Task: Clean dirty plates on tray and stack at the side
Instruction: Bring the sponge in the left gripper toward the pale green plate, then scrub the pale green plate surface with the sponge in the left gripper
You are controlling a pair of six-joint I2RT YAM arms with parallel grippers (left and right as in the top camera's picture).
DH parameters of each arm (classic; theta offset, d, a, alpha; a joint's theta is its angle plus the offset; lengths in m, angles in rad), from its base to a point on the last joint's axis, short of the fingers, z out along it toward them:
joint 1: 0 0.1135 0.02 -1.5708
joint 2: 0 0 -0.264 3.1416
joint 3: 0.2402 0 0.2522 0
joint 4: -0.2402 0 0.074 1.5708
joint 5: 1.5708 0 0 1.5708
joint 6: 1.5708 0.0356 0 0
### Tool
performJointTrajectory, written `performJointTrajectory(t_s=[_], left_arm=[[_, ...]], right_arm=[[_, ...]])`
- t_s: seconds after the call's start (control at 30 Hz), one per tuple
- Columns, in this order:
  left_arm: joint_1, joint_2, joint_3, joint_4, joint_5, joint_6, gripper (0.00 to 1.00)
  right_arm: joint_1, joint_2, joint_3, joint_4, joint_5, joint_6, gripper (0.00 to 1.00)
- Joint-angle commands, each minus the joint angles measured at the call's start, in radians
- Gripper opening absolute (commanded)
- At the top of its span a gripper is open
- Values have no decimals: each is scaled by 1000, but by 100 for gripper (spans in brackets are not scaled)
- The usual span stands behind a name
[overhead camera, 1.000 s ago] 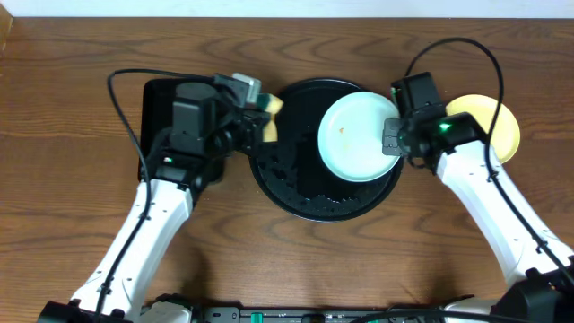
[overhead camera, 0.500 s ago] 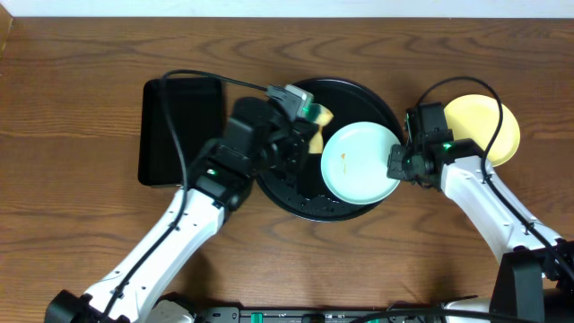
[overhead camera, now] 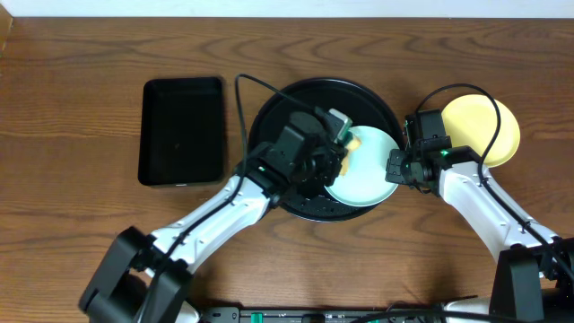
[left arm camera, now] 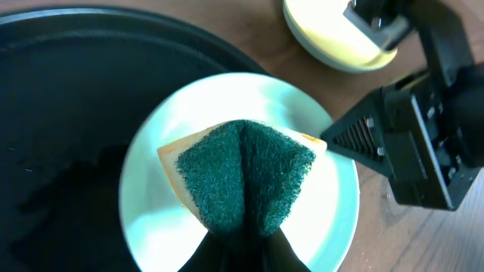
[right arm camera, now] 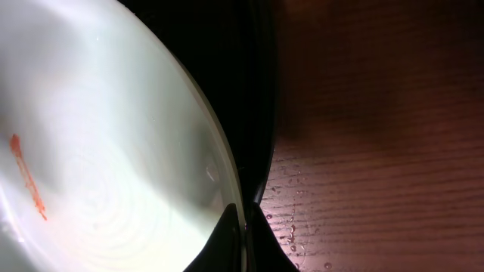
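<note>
Right of centre, the pale mint-blue round plate [overhead camera: 368, 175] lay on the right half of the round glossy black tray [overhead camera: 285, 112], an orange-brown streak [right arm camera: 26, 177] on its face. Over it the left pincer [left arm camera: 242, 245] was clamped shut on a folded yellow sponge with a green scouring face [left arm camera: 242, 174], while the right pincer [right arm camera: 240, 238] was closed on the plate's right rim. At upper right a pale yellow round plate [overhead camera: 499, 126] sat on the wooden worktop [overhead camera: 81, 81].
</note>
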Motion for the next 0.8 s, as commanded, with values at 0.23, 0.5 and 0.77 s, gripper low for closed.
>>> performJointTrajectory(t_s=[0.23,0.5,0.77], left_arm=[[-62,101,3,3,-58,-9,7],[-64,196,3,52,-110,-10,8],[-64,242,3,104,-110,-10,8]], right_arm=[[-10,7,-9,-2,-8,12,1],[-10,7,-9,-2,-8,12,1],[-10,7,-9,-1,-8,12,1]])
